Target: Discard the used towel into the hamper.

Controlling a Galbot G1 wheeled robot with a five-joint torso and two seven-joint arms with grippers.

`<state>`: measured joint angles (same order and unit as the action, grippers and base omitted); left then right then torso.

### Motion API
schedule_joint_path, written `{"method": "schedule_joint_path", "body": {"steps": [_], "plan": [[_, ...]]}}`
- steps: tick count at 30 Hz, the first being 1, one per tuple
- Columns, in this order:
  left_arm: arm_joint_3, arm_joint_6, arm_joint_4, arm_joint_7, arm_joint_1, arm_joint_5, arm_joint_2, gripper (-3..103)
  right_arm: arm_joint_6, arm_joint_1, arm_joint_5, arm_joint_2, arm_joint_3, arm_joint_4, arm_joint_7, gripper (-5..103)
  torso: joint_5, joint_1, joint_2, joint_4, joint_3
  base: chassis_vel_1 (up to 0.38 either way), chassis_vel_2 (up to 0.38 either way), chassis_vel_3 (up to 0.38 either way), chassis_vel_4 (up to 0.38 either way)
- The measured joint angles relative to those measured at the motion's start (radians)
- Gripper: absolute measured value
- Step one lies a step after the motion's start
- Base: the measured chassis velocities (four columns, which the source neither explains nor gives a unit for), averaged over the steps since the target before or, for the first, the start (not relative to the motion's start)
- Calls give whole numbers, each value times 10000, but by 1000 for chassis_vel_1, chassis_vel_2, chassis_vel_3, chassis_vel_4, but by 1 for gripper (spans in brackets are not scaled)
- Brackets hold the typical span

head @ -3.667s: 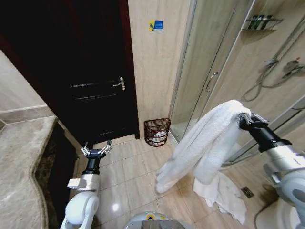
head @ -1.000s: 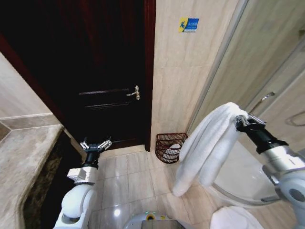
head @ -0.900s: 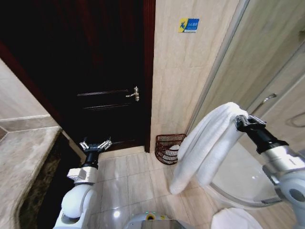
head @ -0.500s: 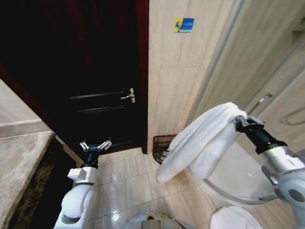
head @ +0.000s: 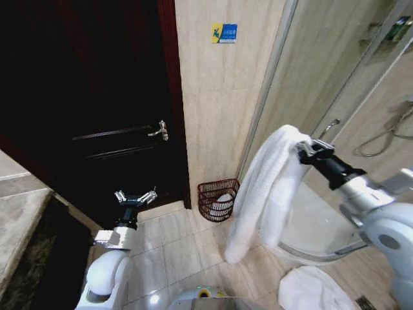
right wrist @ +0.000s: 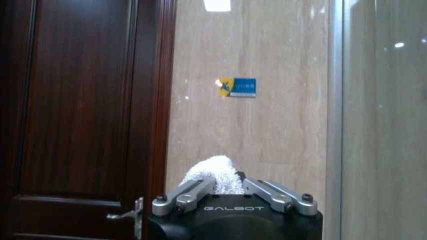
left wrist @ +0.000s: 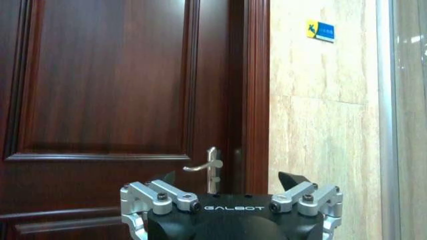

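Observation:
A white used towel [head: 268, 187] hangs in a long fold from my right gripper [head: 304, 150], which is shut on its top, raised at chest height right of centre. In the right wrist view the towel [right wrist: 213, 174] bulges up between the fingers. The hamper [head: 217, 199], a small reddish-brown wire basket with something white inside, stands on the floor against the beige wall, just left of and beyond the towel's lower end. My left gripper [head: 135, 197] is open and idle, low at the left in front of the dark door; the left wrist view shows its spread fingers [left wrist: 157, 192].
A dark wooden door [head: 97, 97] with a metal handle [head: 158, 130] stands left of the hamper. A glass shower enclosure [head: 335, 129] curves along the right. Another white cloth [head: 316, 290] lies on the tiled floor at lower right. A stone countertop edge [head: 16, 226] is at far left.
The camera has swung, shifting the door and wall leftward. The hamper now shows fully beside the towel, and my right gripper with the towel sits slightly higher and closer to the wall.

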<state>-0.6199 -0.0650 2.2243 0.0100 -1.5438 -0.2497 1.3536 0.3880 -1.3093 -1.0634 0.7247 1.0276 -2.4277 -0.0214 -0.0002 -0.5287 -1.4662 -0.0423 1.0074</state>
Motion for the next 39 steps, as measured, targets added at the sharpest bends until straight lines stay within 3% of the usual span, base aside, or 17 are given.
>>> {"method": "schedule_joint_path", "body": {"steps": [15,18,21,25,32,36,39], "plan": [[98,-98,65,112,-88,316,259,100,-177,633,-1769,-2492,811,1510,-80,3,2,2,0,3,-1,0,0,0,0],[-13,-200,30,115,-124,312,286,100,-391,1105,-1999,-3258,616,2455,264,3,1,2,0,1,-1,0,0,0,0],[-61,-261,-17,116,-137,291,297,100,-577,1342,-1929,-3543,374,2958,738,3,2,2,0,1,-1,0,0,0,0],[-85,-356,-124,119,-118,285,365,100,-693,1830,-1652,-3567,-245,3414,1039,3,4,2,0,2,0,0,0,0,0],[-76,-362,-180,122,-66,284,395,100,-726,2311,-1413,-3140,-1050,3199,852,3,4,2,0,5,-1,0,0,0,0],[-74,-347,-181,115,-35,276,412,100,-729,4096,-1435,-2925,-2915,3271,76,3,0,2,0,3,-1,0,0,0,0],[-88,-347,-181,111,-49,276,425,100,-724,4862,-1444,-2870,-3602,3401,-16,3,0,2,0,3,0,0,0,0,0]]}}
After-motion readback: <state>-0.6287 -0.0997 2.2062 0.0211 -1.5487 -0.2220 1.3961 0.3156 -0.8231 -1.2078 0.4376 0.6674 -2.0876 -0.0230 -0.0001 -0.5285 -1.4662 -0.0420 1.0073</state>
